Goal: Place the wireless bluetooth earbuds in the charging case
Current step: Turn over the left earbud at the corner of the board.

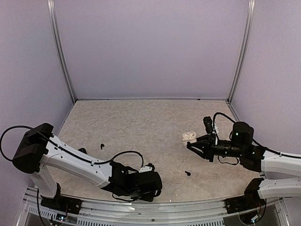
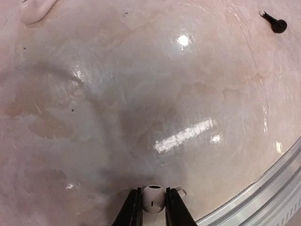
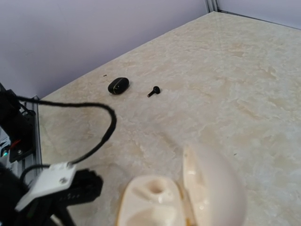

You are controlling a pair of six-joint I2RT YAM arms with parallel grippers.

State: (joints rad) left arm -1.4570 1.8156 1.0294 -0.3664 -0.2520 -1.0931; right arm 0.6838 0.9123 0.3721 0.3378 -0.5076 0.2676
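Observation:
My left gripper (image 2: 153,203) is shut on a white earbud (image 2: 153,197), low over the table near the front rail. In the top view the left gripper (image 1: 149,181) is a dark mass and the earbud is hidden. My right gripper (image 1: 194,143) is shut on the open white charging case (image 1: 189,136), held above the table; in the right wrist view the case base (image 3: 157,202) shows an empty socket, with its lid (image 3: 214,188) to the right. One black earbud (image 1: 187,173) lies between the grippers and also shows in the left wrist view (image 2: 275,22). No second white earbud shows.
A second black earbud (image 1: 101,146) lies at the left beside a black case (image 3: 118,85); it also shows in the right wrist view (image 3: 154,91). The metal front rail (image 2: 263,193) runs just beside my left gripper. Purple walls enclose the table.

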